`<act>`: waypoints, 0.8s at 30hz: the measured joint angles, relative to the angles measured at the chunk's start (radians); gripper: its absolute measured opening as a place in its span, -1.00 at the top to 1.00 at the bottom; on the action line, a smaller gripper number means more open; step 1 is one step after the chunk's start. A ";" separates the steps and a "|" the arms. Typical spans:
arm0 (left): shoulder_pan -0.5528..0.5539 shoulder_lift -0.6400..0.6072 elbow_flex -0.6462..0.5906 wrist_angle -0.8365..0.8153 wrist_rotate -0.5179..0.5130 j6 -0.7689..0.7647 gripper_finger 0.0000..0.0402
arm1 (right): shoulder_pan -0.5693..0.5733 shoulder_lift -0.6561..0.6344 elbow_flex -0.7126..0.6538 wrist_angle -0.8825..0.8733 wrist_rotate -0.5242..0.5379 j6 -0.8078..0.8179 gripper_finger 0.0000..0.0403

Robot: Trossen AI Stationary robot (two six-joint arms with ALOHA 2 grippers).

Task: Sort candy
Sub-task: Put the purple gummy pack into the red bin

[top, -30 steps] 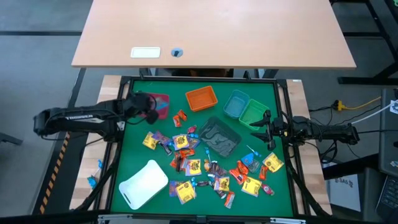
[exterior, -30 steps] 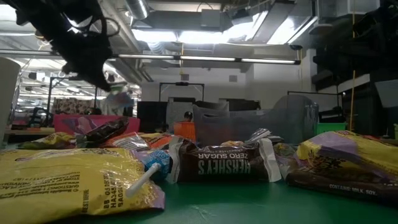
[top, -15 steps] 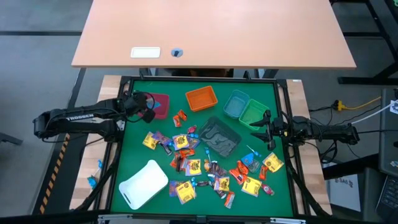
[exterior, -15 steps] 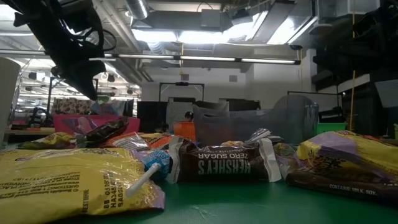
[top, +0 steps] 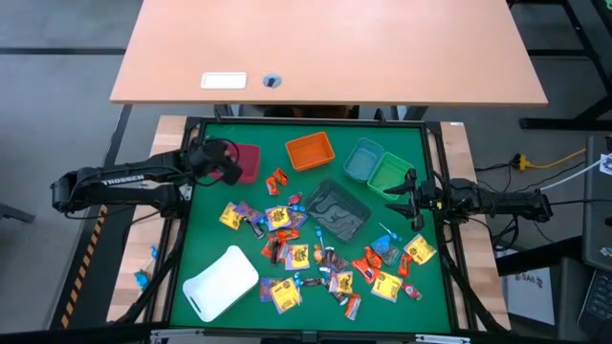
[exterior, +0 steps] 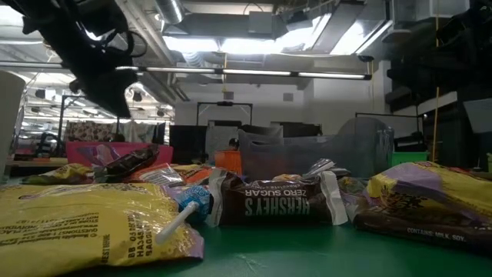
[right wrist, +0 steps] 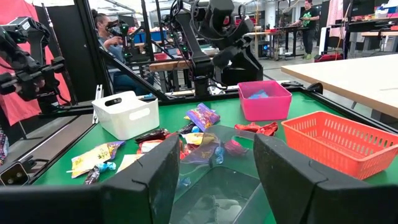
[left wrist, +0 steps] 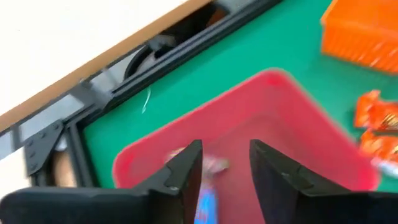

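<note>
The candy (top: pixel 306 250) lies in a loose scatter of yellow, orange-red, purple, blue and brown packets across the middle of the green mat (top: pixel 206 229). The low view shows a yellow packet (exterior: pixel 84 219) and a brown one (exterior: pixel 277 201) up close. My left gripper (left wrist: pixel 225 149) hangs open over the red bin (left wrist: pixel 273 112) at the far left (top: pixel 251 162), touching nothing. A small pale and blue sweet (left wrist: pixel 214 164) lies on the bin's floor below the fingers. My right gripper (top: pixel 409 196) waits open at the right edge, clear of everything.
An orange bin (top: pixel 309 150), a teal bin (top: pixel 363 160) and a green bin (top: pixel 390 174) stand along the far side. A clear bin (top: pixel 337 210) sits mid-mat. A white tray (top: pixel 222 282) lies near left. One person sits and another stands beyond the table in the right wrist view.
In the low view a small pale sweet showed at my left gripper's tips a second ago; it is gone from there now, let go over the red bin. The arm itself has hardly shifted.
</note>
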 joint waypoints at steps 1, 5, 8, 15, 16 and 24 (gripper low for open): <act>0.000 0.000 0.000 0.030 0.007 0.015 0.34 | 0.000 0.000 0.000 0.000 0.000 0.000 -0.02; 0.000 0.000 0.000 0.142 0.136 0.035 0.32 | 0.000 0.000 0.000 0.000 0.000 0.000 -0.02; -0.008 0.000 0.000 0.171 0.346 0.051 0.32 | 0.000 0.000 0.000 0.000 0.000 0.000 -0.02; -0.143 0.000 0.000 0.132 0.784 0.150 0.31 | 0.000 0.000 0.000 0.000 0.000 0.000 -0.02; -0.172 0.000 0.000 0.124 0.801 0.165 0.31 | 0.000 0.000 0.000 0.000 0.000 0.000 -0.02; -0.412 0.000 -0.001 0.123 0.664 0.236 0.32 | 0.000 0.000 0.000 0.000 0.000 0.000 -0.02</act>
